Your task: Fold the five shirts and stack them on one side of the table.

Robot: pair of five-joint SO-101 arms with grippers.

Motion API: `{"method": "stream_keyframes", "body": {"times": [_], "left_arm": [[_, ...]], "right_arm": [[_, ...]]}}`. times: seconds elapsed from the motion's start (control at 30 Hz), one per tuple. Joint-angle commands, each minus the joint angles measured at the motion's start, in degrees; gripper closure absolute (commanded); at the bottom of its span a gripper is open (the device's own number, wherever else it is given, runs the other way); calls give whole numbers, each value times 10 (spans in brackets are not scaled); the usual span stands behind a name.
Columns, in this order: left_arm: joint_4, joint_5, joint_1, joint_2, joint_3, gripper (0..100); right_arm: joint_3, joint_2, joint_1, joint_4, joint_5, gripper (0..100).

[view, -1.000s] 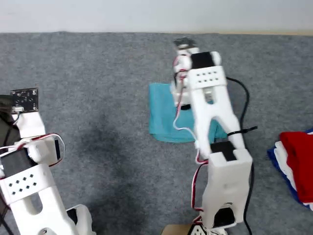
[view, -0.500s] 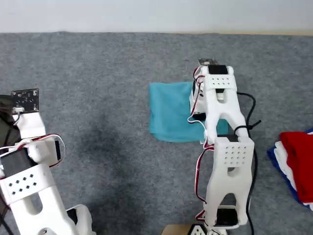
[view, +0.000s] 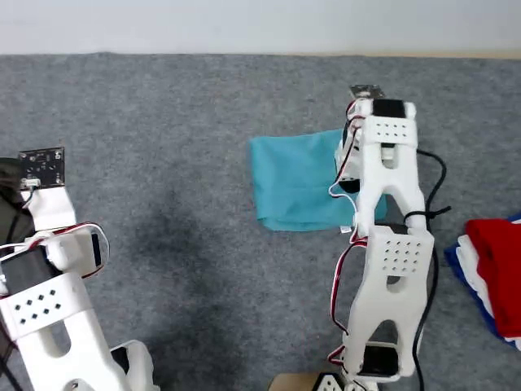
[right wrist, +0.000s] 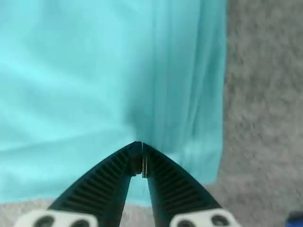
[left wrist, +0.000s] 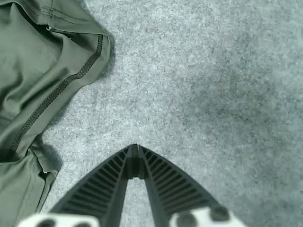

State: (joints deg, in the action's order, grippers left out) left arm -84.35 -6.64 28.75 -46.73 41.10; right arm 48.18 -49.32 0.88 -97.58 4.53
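Teal shirt (right wrist: 94,71) lying flat under closed right claw (right wrist: 141,150), left claw (left wrist: 137,150) closed beside olive shirt (left wrist: 38,71)

No readable text, labels, numbers or signs anywhere.

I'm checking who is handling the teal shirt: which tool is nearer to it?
Right. The right tool is shut and empty, touching the top of the teal shirt. The left tool sits apart over bare carpet, beside an olive shirt.
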Motion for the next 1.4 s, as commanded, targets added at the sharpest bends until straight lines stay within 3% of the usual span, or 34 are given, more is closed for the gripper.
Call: {"method": "stream_keyframes", "body": {"times": [0.0, 0.23, 0.47, 0.87, 1.37], "left_arm": [[-4, -4, 4, -8, -3, 996], [-5, -4, 2, -8, -3, 996], [-6, -4, 2, -8, -3, 996], [-6, -4, 2, -8, -3, 996], [-6, -4, 1, -8, -3, 996]], "right_arm": [[64, 47, 6, -50, 8, 986], [-70, 145, 9, -52, 4, 813], [-190, 188, 10, -44, 2, 911], [-193, 121, 45, -20, -21, 911], [-191, 70, 19, -2, -28, 930]]}}
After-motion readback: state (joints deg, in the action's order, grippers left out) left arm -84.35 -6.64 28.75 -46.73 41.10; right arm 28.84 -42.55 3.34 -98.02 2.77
